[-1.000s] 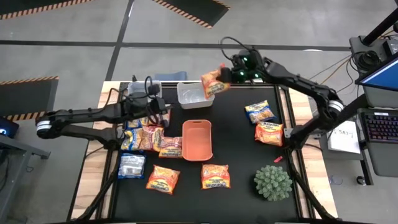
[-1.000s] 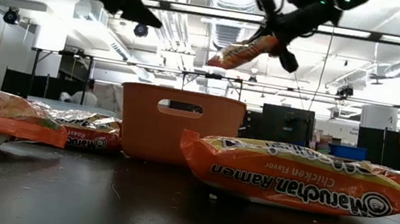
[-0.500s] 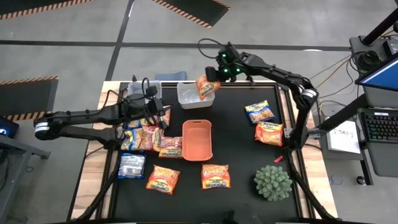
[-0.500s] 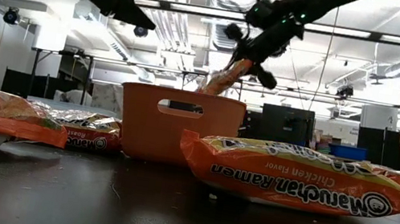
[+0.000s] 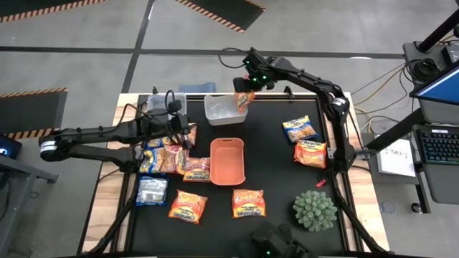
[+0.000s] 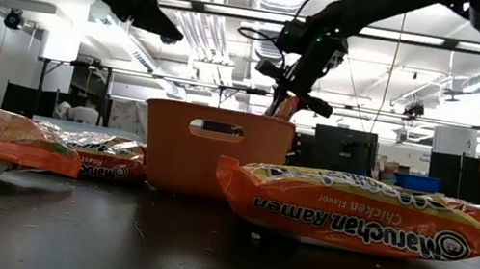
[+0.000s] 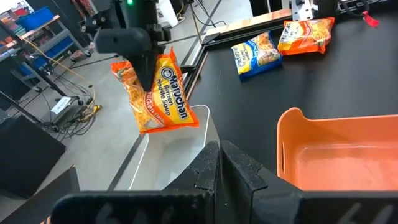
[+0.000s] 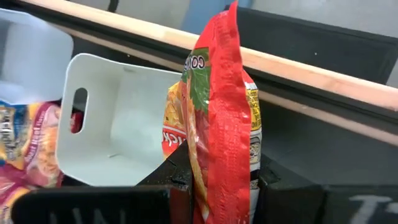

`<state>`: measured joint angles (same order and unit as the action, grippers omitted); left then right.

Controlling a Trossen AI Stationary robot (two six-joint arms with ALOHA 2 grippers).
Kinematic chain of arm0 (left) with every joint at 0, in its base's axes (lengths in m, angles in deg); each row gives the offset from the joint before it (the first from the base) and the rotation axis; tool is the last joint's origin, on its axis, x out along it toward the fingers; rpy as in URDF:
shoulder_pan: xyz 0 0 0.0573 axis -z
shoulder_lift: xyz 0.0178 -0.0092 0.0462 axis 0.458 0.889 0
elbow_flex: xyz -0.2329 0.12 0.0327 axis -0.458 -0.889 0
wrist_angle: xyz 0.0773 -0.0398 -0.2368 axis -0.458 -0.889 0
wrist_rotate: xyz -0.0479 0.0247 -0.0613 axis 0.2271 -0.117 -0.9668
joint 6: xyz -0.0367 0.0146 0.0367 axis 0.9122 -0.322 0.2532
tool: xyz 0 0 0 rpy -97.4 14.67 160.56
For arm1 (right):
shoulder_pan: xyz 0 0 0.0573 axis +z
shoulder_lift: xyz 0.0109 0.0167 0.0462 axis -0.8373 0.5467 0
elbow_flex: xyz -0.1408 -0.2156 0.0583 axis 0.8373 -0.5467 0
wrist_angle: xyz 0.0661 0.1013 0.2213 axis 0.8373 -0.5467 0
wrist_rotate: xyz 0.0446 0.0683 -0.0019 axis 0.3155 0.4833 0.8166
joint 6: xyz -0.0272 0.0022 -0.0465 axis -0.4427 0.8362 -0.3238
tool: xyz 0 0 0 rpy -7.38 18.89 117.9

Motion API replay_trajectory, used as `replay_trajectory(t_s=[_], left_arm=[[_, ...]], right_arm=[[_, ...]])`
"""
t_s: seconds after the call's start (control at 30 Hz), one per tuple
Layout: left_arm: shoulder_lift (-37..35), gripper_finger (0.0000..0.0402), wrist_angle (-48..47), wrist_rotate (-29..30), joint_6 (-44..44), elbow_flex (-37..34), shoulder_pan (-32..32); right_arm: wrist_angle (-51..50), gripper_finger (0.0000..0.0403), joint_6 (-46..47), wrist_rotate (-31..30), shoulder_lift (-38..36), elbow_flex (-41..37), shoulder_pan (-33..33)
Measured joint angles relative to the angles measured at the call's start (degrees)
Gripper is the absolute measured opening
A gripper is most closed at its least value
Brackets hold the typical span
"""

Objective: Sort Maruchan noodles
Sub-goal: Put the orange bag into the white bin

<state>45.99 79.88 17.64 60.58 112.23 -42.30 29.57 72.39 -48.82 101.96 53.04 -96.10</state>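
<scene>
Right now we see one orange Maruchan packet (image 5: 242,100) hanging in the air over the far right corner of the white bin (image 5: 224,110), pinched on edge by the right end effector (image 5: 245,94); the right wrist view shows its two fingers clamped on the packet's lower part, with the white bin's handle wall just beyond. The left wrist view catches the same packet dangling above the bin's rim.

We count the other packets on the black desk (image 5: 280,161): a cluster (image 5: 172,158) left of the orange tray (image 5: 227,161), a pale silvery-blue one (image 5: 151,190) nearer the front, two orange ones (image 5: 188,206) (image 5: 248,203) at the front, and a blue-and-yellow packet (image 5: 300,129) beside another orange one (image 5: 310,153) on the right side.

Our left end effector (image 5: 185,135) hovers over the cluster with its fingers closed together and nothing between them — whether it touches the packets beneath, we cannot quite tell. A spiky green plant ball (image 5: 314,210) sits near the desk's front right corner.
</scene>
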Motion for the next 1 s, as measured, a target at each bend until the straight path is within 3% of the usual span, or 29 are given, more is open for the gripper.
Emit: replay_trajectory(t_s=[0.37, 0.83, 1.0], left_arm=[[0.1, 0.0, -0.1, 0.0, -0.3, 0.0, 0.0], [0.1, 0.0, 0.0, 0.0, -0.5, 0.1, 0.0], [0.1, 0.0, 0.0, 0.0, -0.5, 0.1, 0.0]], right_arm=[[-2.6, 0.0063, -1.3, 0.4, 2.6, 2.0, 0.4], [-2.8, 0.0123, -2.4, 0.4, 2.6, 1.6, 1.4], [-2.8, 0.0121, -2.3, 0.4, 2.6, 1.6, 1.5]])
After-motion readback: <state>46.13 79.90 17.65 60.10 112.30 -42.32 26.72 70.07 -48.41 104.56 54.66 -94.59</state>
